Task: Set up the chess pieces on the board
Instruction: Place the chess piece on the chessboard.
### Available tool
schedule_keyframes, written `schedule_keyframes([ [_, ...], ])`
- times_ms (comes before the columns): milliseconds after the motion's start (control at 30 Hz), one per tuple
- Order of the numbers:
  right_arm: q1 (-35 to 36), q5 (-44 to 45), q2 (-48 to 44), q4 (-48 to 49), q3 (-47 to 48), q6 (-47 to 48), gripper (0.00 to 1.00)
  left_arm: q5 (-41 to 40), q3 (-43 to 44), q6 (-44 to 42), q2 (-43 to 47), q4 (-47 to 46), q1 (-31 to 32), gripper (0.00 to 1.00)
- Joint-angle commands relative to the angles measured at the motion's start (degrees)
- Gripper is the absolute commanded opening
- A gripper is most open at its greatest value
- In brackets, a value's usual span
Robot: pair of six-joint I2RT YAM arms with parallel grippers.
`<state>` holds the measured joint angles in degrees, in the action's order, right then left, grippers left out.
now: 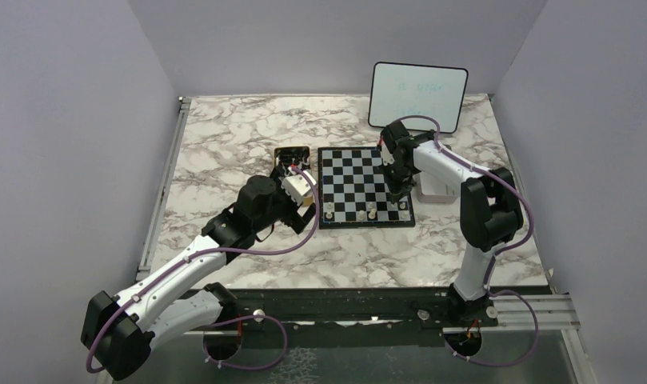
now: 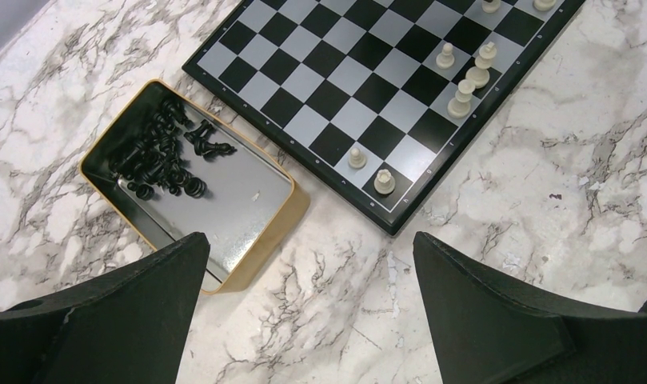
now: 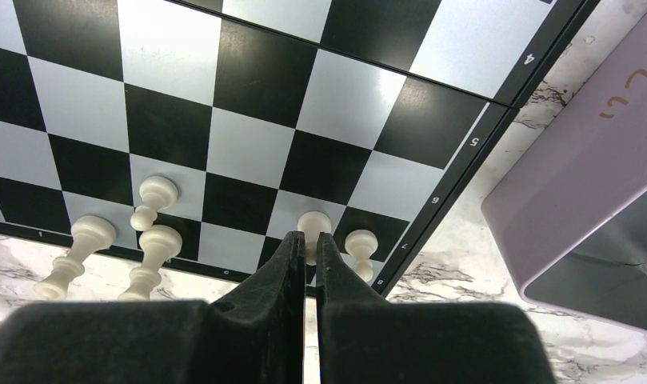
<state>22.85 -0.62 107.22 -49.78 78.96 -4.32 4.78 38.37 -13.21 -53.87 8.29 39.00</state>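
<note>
1. The right gripper (image 3: 306,238) has its jaws drawn to a narrow slit and pinched on a white pawn (image 3: 313,222). The pawn's round base shows just past the fingertips. Gripping it high, by the head, probably keeps so small a piece upright on the way down.
2. Under these jaws lies the chessboard (image 3: 248,72), and the pawn hangs over the rows nearest its border. Its base shows past the fingertips, but I cannot tell whether it touches a square.
3. Just beside the jaws, toward the lilac box (image 3: 576,184), stands a second white pawn (image 3: 360,242), clear of the fingers. On the opposite side, farther off, stand three more white pieces (image 3: 158,244).
4. The left gripper (image 2: 308,240) spreads its jaws wide and holds nothing, hovering above the marble table (image 2: 544,200).
5. Ahead of one of its fingers sits a gold-rimmed tin (image 2: 296,212) with the black pieces (image 2: 156,156) heaped in its far corner. By my guess the gripper waits there because it is close to that supply.
6. The setup looks barely begun, with few whites placed and no blacks.
7. Letting go calls for a small, even opening, or a finger may knock the neighbouring pawn.
</note>
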Motion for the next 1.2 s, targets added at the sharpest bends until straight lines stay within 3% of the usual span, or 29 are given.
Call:
schedule_keyframes([
  [0, 0.09, -2.95, 1.93, -0.93, 1.15, 0.36, 0.1, -0.68, -0.01, -0.85, 0.8, -0.85, 0.02, 0.99],
  [567, 0.09, -3.9, 2.85, -0.98, 0.88, 0.5, 0.1, -2.23, 0.02, -0.94, 0.84, -0.52, 0.03, 0.99],
  [867, 0.09, -4.3, 3.04, -0.89, 1.44, 0.49, 0.21, -2.18, -0.14, -0.95, 1.01, -0.54, 0.06, 0.99],
  [1167, 0.09, -1.31, 0.31, 0.28, 3.13, -1.64, 0.24, -2.13, -0.14, -0.95, 0.96, -0.6, 0.07, 0.99],
])
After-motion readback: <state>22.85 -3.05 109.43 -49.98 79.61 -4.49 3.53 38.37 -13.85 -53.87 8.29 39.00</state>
